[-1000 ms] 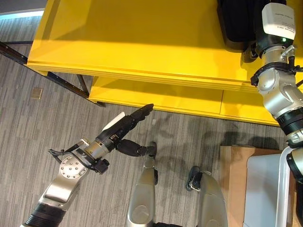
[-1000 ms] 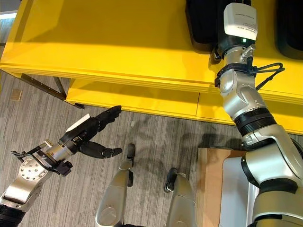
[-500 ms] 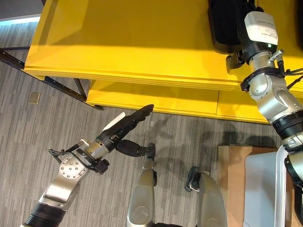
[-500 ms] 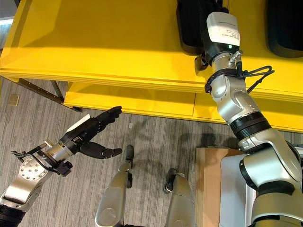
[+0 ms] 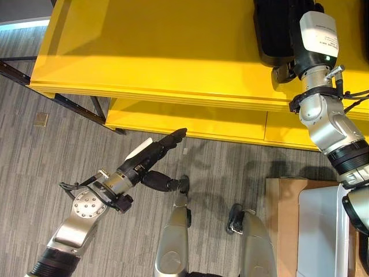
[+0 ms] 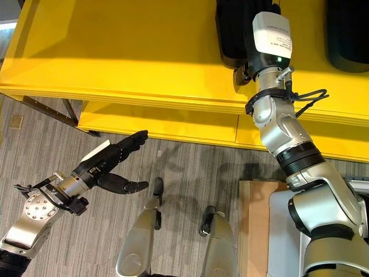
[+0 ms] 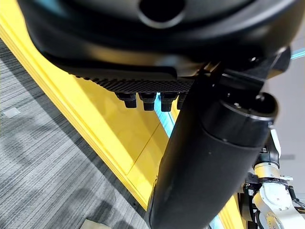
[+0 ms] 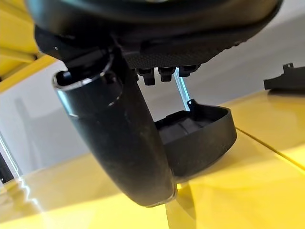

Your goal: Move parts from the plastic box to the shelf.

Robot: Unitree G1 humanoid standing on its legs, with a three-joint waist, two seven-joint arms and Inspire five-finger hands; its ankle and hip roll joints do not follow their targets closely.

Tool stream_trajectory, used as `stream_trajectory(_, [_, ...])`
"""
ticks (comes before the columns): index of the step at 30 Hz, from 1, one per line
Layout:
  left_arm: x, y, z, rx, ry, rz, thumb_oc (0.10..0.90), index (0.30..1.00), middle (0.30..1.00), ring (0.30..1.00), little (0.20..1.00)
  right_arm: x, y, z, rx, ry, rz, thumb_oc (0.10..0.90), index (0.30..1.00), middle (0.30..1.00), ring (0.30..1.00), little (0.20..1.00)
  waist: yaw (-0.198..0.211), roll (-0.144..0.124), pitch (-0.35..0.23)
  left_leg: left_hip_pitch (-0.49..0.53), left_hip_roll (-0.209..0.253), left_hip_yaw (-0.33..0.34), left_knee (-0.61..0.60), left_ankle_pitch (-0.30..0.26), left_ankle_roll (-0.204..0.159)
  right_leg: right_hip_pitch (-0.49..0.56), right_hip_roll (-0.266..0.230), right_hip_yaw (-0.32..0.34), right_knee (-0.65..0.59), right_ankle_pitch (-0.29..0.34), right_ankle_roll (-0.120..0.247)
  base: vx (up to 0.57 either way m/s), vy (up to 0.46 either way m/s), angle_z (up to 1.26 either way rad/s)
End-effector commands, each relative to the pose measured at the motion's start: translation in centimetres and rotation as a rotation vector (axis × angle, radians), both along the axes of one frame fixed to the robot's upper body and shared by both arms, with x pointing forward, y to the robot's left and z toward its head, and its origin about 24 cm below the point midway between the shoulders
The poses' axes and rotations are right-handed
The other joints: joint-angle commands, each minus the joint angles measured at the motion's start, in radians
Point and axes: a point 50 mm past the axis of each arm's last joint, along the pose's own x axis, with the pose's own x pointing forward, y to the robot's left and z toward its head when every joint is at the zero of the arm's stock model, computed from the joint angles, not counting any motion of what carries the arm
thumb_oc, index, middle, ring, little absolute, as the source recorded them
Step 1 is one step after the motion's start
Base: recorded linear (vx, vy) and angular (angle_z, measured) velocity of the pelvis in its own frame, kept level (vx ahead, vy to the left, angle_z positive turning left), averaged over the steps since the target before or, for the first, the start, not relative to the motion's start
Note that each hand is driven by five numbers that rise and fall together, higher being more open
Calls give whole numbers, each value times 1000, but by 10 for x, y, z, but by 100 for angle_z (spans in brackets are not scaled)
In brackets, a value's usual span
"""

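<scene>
while my left hand (image 5: 151, 151) hangs idle over the grey floor (image 5: 69, 150) below the shelf (image 5: 173, 52), its fingers straight and holding nothing, my right hand (image 8: 143, 138) is up on the yellow top beside a black part (image 8: 200, 136). the fingers look relaxed past it and the thumb stands clear, so i judge that hand open. the part looks like stiff moulded plastic, light, with a smooth, maybe slippery shell; its raised rim seems the best hold. another black part (image 6: 347, 34) sits well apart to the right, and the plastic box (image 5: 323, 231) waits low beside me.
</scene>
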Motion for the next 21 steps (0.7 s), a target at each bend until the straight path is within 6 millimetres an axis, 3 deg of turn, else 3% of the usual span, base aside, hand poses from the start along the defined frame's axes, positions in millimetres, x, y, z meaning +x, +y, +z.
stream_trajectory(1, [-6, -28, 21, -136, -144, -100, 900, 1000, 1000, 1000, 1000, -33, -2, 77, -92, -470, -9, 900, 1000, 1000, 1000, 1000, 0, 22, -46, 81, 74, -24, 149, -216, -19, 52, -1, 85, -177, 96, 66, 0, 0, 0])
stream_trajectory(5, [-7, -28, 21, -147, -143, -101, 900, 1000, 1000, 1000, 1000, -46, 7, 84, -260, -627, -33, 900, 1000, 1000, 1000, 1000, -2, 25, -57, 91, 73, -22, 141, -216, -21, 60, -2, 84, -186, 97, 69, 1, 12, -2])
stream_trajectory(9, [-9, -28, 19, -148, -140, -110, 900, 1000, 1000, 1000, 1000, -56, 14, 89, -320, -698, -29, 900, 1000, 1000, 1000, 1000, -3, 27, -64, 95, 72, -22, 137, -215, -22, 68, -4, 83, -201, 101, 71, 0, 0, 0])
stream_trajectory(17, [-11, -28, 20, -159, -147, -108, 900, 1000, 1000, 1000, 1000, -60, 26, 83, -299, -691, 59, 900, 1000, 1000, 1000, 1000, -7, 29, -74, 100, 71, -18, 124, -207, -25, 71, -3, 87, -221, 113, 72, -5, 9, 1])
stream_trajectory(21, [-11, -28, 20, -170, -151, -104, 900, 1000, 1000, 1000, 1000, -56, 33, 64, -291, -601, 143, 900, 1000, 1000, 1000, 1000, -16, 30, -82, 111, 71, -11, 114, -206, -25, 78, -6, 91, -241, 124, 77, -3, 67, -4])
